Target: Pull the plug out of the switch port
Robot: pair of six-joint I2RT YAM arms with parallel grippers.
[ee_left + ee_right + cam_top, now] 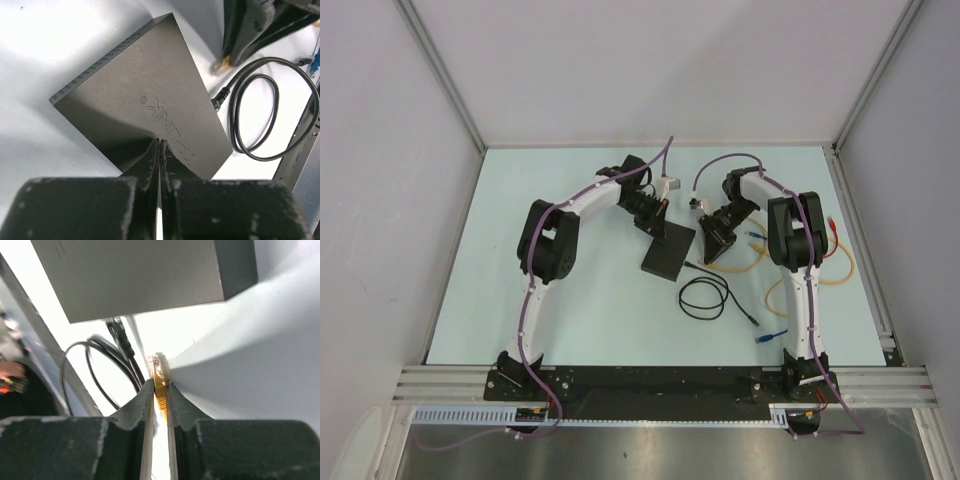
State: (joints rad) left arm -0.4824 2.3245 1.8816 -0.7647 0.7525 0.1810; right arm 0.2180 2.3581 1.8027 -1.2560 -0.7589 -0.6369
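Note:
The switch [668, 256] is a flat black box lying mid-table; it also shows in the left wrist view [145, 100] and the right wrist view [145, 275]. My left gripper [654, 224] is shut and empty, its tips [160, 142] resting on the switch's top near one edge. My right gripper [716, 244] is shut on a yellow plug [159, 371] with a clear tip. The plug sits a short gap away from the switch's edge, not in a socket. The plug also shows in the left wrist view [220, 63]. The sockets are hidden.
A coiled black cable [705, 297] lies just right of the switch, its end [218, 98] by the switch's side. The yellow cable [750, 265] loops under the right arm. A blue-plugged cable [772, 336] lies nearer the front. The enclosure walls stand around the table.

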